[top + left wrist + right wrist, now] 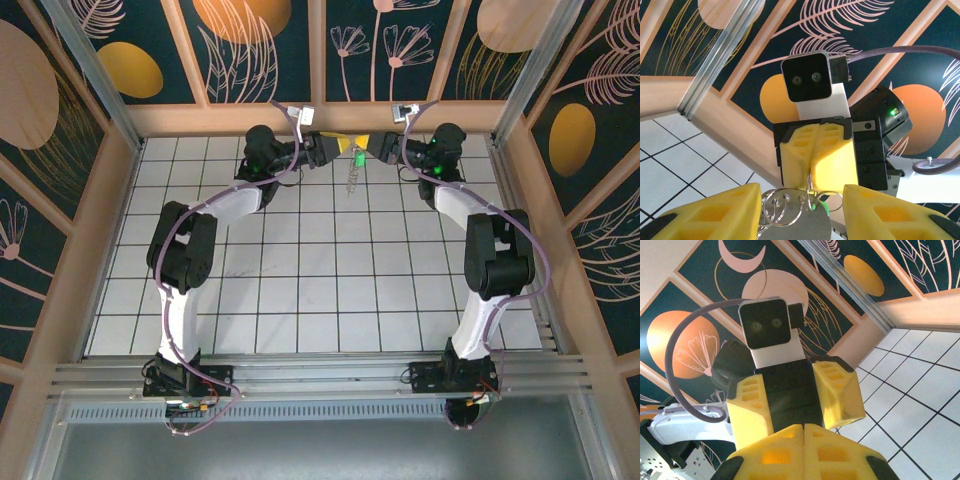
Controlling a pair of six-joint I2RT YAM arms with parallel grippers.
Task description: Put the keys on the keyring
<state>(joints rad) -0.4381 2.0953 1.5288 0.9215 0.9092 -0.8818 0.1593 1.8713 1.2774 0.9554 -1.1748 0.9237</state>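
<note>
Both grippers meet in the air at the back of the tiled floor. My right gripper is shut, its yellow fingers pinching a thin wire ring of the keyring. Below that pinch hang several linked rings and a round grey metal disc. The key's green head peeks out behind the disc. My left gripper faces the right one, its fingers apart on either side of the disc. A small gap shows between the disc and its right-hand finger.
The wooden back wall with its painted panels stands just behind the grippers. An aluminium post rises in the left corner. White tiled floor stretches toward the arm bases.
</note>
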